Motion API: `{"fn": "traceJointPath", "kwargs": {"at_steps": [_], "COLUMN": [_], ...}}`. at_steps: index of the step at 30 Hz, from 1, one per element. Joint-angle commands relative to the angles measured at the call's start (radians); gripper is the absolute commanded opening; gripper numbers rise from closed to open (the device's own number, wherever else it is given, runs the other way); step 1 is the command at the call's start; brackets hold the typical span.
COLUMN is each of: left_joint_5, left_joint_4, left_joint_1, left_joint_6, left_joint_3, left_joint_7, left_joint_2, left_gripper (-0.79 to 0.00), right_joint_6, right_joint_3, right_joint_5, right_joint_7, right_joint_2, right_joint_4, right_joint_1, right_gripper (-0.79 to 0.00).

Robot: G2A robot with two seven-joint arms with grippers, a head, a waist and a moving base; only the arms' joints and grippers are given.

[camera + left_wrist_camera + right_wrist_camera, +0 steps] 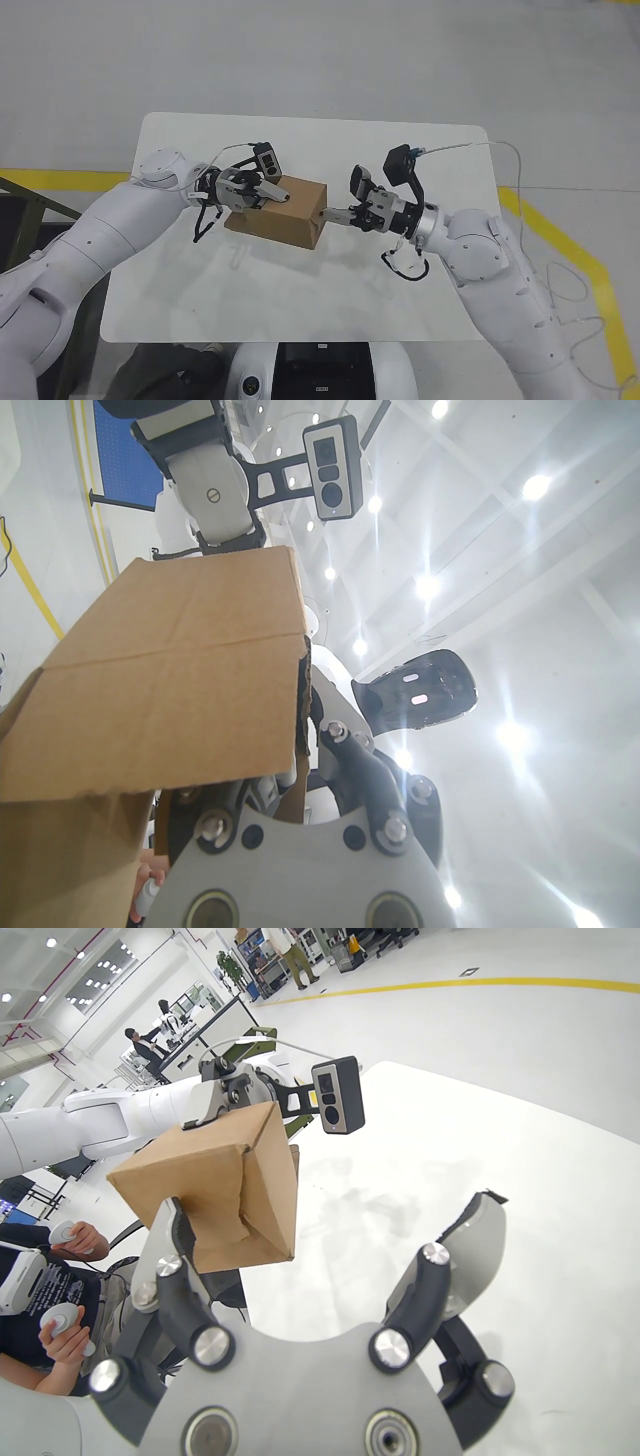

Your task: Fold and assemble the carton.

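cardboard carton (278, 212) is at mid-table (300, 300), between your two grippers. your right gripper (330, 1203) is spread wide and holds nothing, one finger (175, 1233) against the end flap. your left gripper (262, 192) is at the other end; i cannot tell its grip. the carton is likely light and easily creased, so take hold along the stiff folded edges.

No text, number or label can be read in these views. Plain brown faces are shown by the carton (278, 212), and the only marking seen is a yellow line (60, 180) painted on the floor.
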Motion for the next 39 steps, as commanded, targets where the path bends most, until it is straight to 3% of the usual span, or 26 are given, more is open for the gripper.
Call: {"fn": "traceJointPath", "kwargs": {"at_steps": [1, 39], "left_joint_5": [0.000, 0.000], "left_joint_4": [0.000, 0.000], "left_joint_1": [0.000, 0.000], "left_joint_6": [0.000, 0.000], "left_joint_3": [0.000, 0.000], "left_joint_7": [0.000, 0.000], "left_joint_2": [0.000, 0.000], "left_gripper": [-0.785, -0.785], "right_joint_6": [0.003, 0.031], "right_joint_3": [-0.002, -0.085], "right_joint_5": [0.000, 0.007], "right_joint_7": [0.002, -0.020], "right_joint_2": [0.000, -0.005], "right_joint_4": [0.003, 0.059], "right_joint_1": [0.002, 0.061], "right_gripper": [0.000, 0.000]}}
